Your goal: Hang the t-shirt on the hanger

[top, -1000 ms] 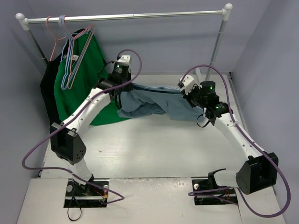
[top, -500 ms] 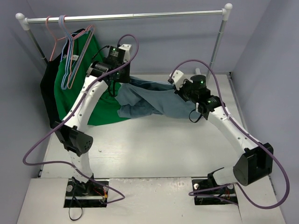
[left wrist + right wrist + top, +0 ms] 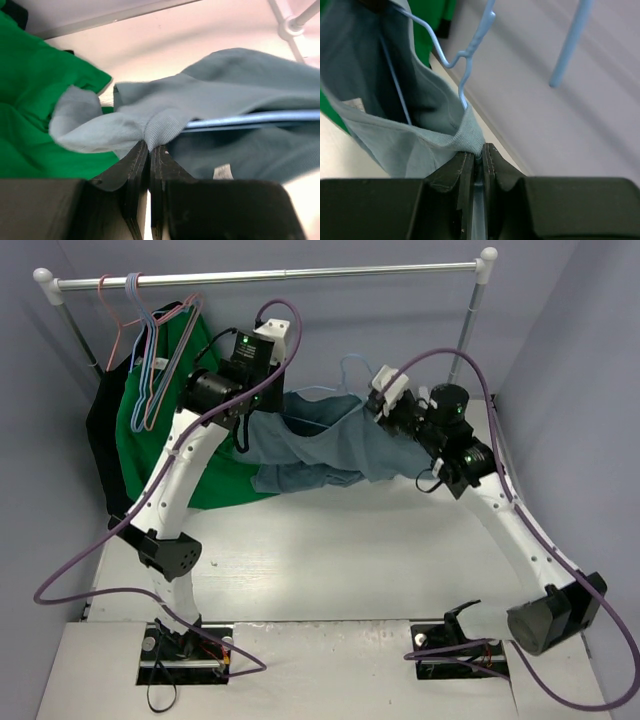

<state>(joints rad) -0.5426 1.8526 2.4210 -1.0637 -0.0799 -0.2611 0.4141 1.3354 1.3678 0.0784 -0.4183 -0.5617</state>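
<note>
The grey-blue t-shirt [image 3: 320,445] hangs stretched between my two grippers, above the table. The light-blue wire hanger sits inside it, and its hook [image 3: 350,370] sticks up out of the neck. My left gripper [image 3: 258,415] is shut on the ribbed collar [image 3: 157,131], with the hanger's wire [image 3: 250,120] running just beside it. My right gripper [image 3: 375,408] is shut on the other side of the collar [image 3: 472,135]. The hanger's twisted neck and hook [image 3: 465,55] rise just above it.
A white clothes rail [image 3: 270,277] crosses the back, with its right upright [image 3: 462,340] behind my right arm. A bright green shirt [image 3: 170,390], a black garment [image 3: 100,440] and thin pink hangers [image 3: 120,330] hang at its left end, close to my left arm.
Both arms have lifted the t-shirt up off the table and towards the rail. The hanger's hook now shows above the neck.
</note>
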